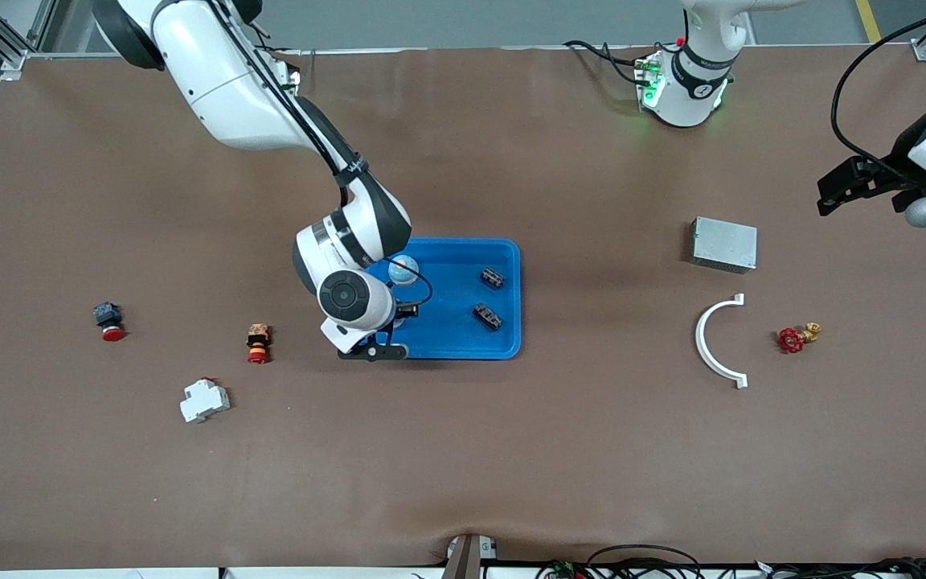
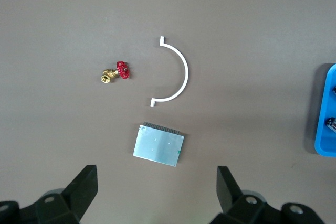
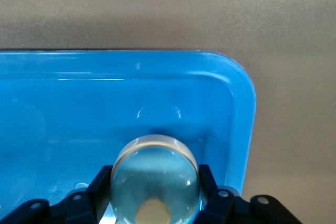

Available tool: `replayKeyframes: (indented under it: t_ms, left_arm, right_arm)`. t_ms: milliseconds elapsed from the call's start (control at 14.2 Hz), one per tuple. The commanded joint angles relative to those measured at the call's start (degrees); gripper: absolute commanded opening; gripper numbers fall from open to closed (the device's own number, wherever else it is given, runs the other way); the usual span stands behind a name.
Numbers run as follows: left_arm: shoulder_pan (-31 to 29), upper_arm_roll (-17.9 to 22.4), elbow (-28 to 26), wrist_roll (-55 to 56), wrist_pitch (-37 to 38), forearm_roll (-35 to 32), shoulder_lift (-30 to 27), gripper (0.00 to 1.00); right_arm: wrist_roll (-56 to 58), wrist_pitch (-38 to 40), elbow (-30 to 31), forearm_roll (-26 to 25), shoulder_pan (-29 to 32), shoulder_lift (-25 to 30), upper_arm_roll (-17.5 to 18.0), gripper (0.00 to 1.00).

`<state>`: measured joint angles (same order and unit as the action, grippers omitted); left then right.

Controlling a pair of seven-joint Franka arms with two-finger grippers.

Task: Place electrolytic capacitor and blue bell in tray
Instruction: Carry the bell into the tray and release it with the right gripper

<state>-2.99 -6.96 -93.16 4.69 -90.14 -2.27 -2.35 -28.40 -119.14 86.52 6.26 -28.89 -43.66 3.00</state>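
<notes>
The bright-blue tray lies mid-table, and its rim also shows in the right wrist view. The blue bell, a pale blue dome, is inside the tray near the corner toward the right arm's base. My right gripper is opening around it, with a finger on each side. In the front view those fingers show below and beside the wrist. Two small dark parts lie in the tray; I cannot tell whether either is the electrolytic capacitor. My left gripper waits open and empty near the left arm's end of the table.
Toward the left arm's end lie a grey metal box, a white curved bracket and a red-handled brass valve. Toward the right arm's end are two red-capped buttons and a white breaker.
</notes>
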Motion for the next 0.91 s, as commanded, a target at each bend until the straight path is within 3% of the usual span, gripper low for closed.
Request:
replayKeyframes:
  t_ms: [0, 352, 633, 844]
  left_arm:
    - [0.3, 0.2, 0.3, -0.1, 0.4, 1.0, 0.0, 1.00]
    - [0.3, 0.2, 0.4, -0.1, 0.4, 1.0, 0.0, 1.00]
    - [0.3, 0.2, 0.4, -0.1, 0.4, 1.0, 0.0, 1.00]
    - [0.3, 0.2, 0.5, -0.1, 0.4, 1.0, 0.0, 1.00]
  right_arm:
    - [-0.9, 0.7, 0.2, 1.0, -0.4, 0.4, -0.3, 1.00]
    - [-1.0, 8.8, 0.0, 1.0, -0.3, 4.4, -0.3, 1.00]
    - [-0.8, 18.5, 0.3, 0.8, 0.4, 12.8, -0.6, 1.00]
    - [0.3, 20.0, 7.6, 0.3, 1.7, 22.6, -0.6, 1.00]
